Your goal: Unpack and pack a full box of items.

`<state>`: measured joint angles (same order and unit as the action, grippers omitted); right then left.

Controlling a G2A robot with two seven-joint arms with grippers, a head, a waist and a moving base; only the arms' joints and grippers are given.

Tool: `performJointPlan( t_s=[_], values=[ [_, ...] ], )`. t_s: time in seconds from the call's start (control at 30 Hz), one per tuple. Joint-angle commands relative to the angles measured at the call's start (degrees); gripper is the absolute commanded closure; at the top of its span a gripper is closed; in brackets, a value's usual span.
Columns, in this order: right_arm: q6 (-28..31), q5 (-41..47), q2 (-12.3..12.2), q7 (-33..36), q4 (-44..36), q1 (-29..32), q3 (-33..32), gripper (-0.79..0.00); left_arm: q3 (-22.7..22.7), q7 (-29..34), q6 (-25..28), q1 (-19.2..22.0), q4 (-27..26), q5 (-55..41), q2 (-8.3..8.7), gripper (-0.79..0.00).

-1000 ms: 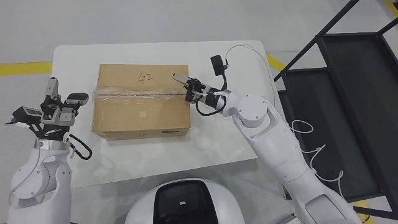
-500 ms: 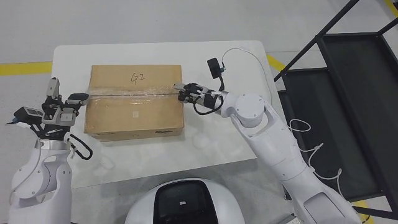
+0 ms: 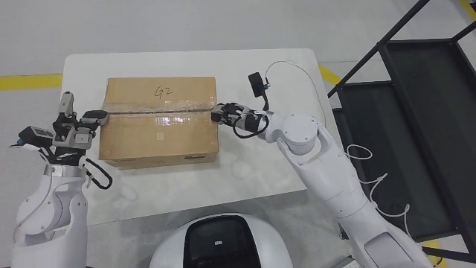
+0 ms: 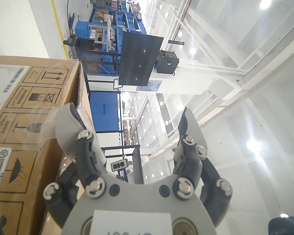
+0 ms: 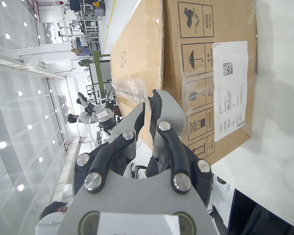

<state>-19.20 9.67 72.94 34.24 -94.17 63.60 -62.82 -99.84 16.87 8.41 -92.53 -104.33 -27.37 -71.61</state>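
Cardboard box [image 3: 160,123] sits left of centre on the white table [image 3: 282,67], with a handwritten mark on its lid. The white side label [image 5: 231,89] has blurred print. The right gripper [image 3: 217,113] is at the box's right end, fingers together. The left gripper [image 3: 80,110] is spread apart just beside its left end.
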Motion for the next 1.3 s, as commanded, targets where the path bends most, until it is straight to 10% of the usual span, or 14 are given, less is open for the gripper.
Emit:
performJointPlan(
  t_s=[0.0, 0.33, 0.47, 0.9, 1.27],
  values=[
    [0.04, -0.1, -0.06, 0.36, -0.3, 0.11, -0.01, 0.0, 0.14, 0.0, 0.06, 0.06, 0.1, 0.24, -0.01, -0.668],
    [0.52, 0.51, 0.4, -0.82, 2.47, -1.69, 1.43, -0.12, 0.25, -0.12, 0.14, 0.17, 0.33, 0.47, -0.06, -0.662],
    [0.97, 1.28, 0.59, -1.21, 2.99, -2.12, 1.76, 0.0, 0.05, -0.18, 0.29, 0.05, 0.36, 0.48, -0.07, -0.662],
    [0.51, 1.2, 0.52, -0.43, 2.92, -1.96, 1.83, 0.0, -1.79, 0.2, 1.19, 0.08, 0.91, -0.77, -0.02, -0.693],
    [2.45, 0.95, 0.61, 0.02, 3.03, -2.46, 2.31, 0.0, -10.4, 18.23, -9.49, 1.76, 8.3, -20.92, 1.2, -0.785]
  ],
)
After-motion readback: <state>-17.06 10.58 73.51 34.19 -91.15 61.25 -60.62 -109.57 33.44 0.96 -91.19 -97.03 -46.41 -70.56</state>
